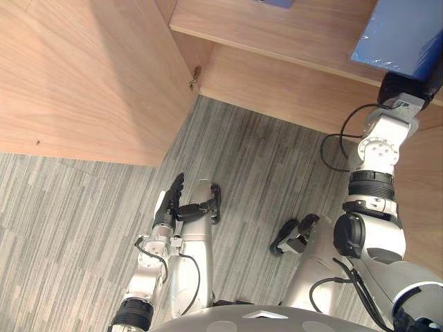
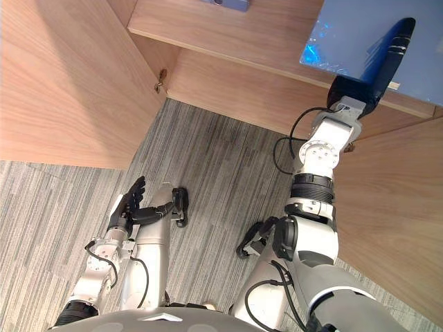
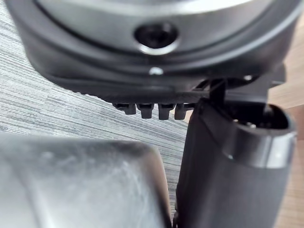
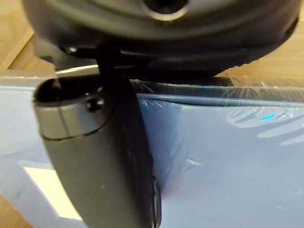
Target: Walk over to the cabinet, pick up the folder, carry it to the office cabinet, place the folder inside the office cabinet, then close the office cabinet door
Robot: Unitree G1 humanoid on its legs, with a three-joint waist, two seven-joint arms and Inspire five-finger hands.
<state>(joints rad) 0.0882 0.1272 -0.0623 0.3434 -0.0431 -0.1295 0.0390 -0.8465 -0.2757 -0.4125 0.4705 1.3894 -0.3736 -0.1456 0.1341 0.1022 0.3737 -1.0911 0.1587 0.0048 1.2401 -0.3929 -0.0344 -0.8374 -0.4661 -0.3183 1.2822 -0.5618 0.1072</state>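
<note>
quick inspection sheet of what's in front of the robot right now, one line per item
surface: wooden cabinet shelf, mostly bare
job's things: blue folder held over the shelf's right part, cannot tell if it rests on it; cabinet door stands open at the left
clutter: one small bluish thing at the shelf's back, cut off, kind unclear
hands: right hand pinches the folder, thumb across its face; left hand hangs low over the floor, fingers relaxed, holding nothing
cables: black ones along both robot arms
surroundings: grey striped carpet; wooden panel at the right
</note>
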